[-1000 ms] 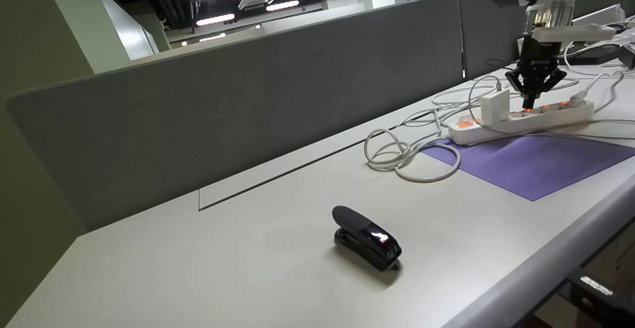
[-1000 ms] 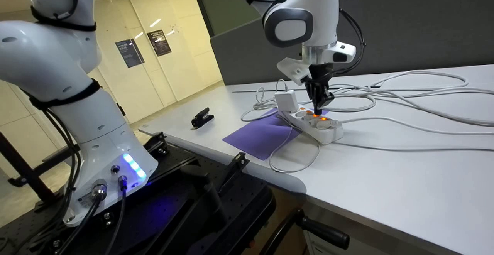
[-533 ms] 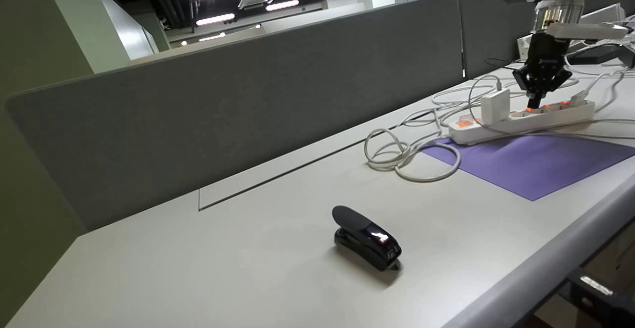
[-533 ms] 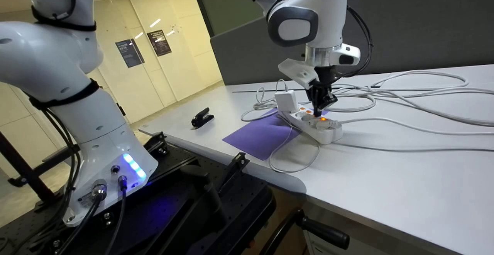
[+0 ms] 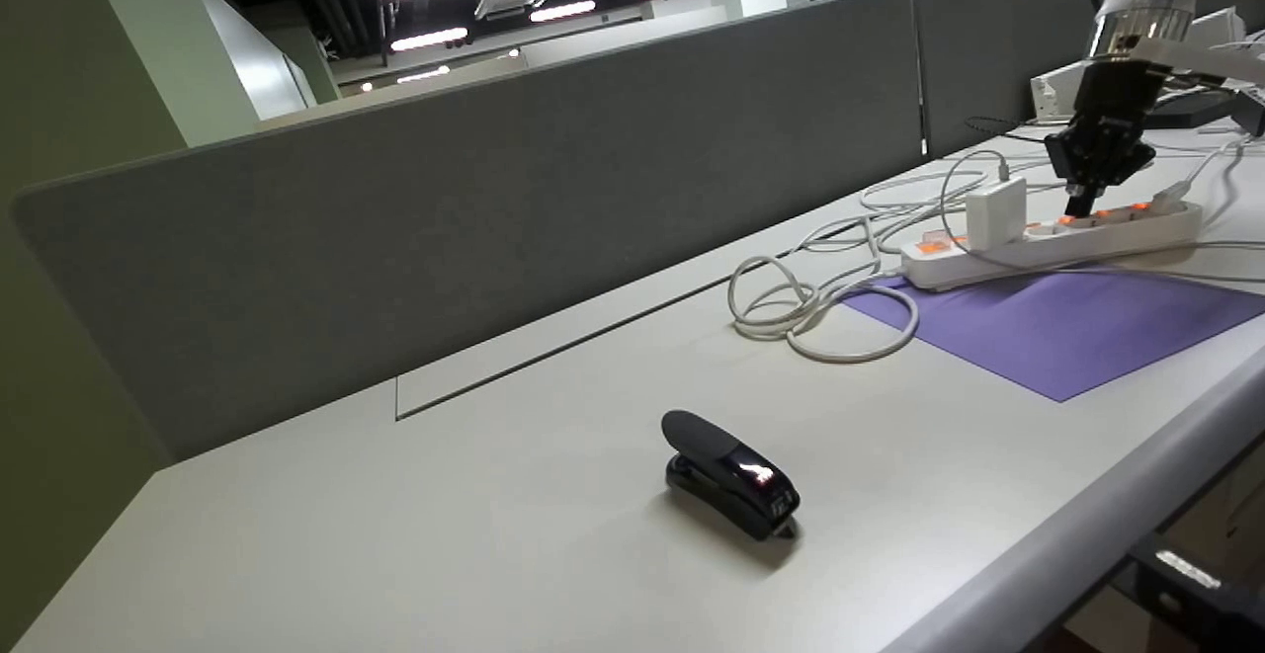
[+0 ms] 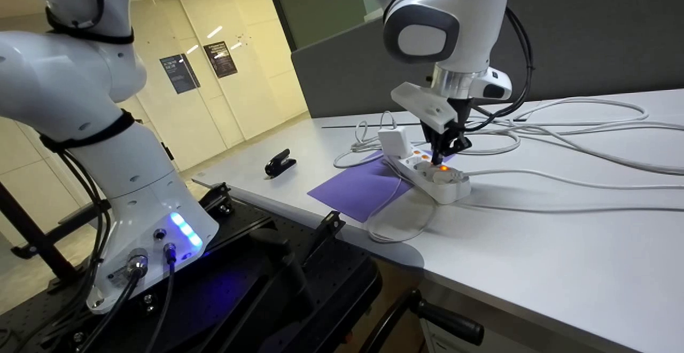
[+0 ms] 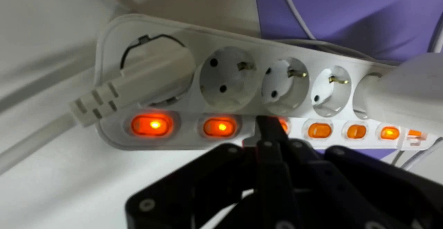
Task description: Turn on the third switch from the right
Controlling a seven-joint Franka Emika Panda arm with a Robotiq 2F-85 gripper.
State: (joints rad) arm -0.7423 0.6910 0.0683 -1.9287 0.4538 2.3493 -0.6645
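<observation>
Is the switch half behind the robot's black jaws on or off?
Looks on: in the wrist view, the end of the switch showing past the jaws glows red-orange; the jaws hide the rest.

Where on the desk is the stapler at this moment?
In an exterior view, the stapler lies on the desk, left of the purple sheet and the power strip.

stapler (image 5: 733, 480) on table (image 5: 445, 534), left of the power strip (image 5: 1117, 236) in both exterior views.
</observation>
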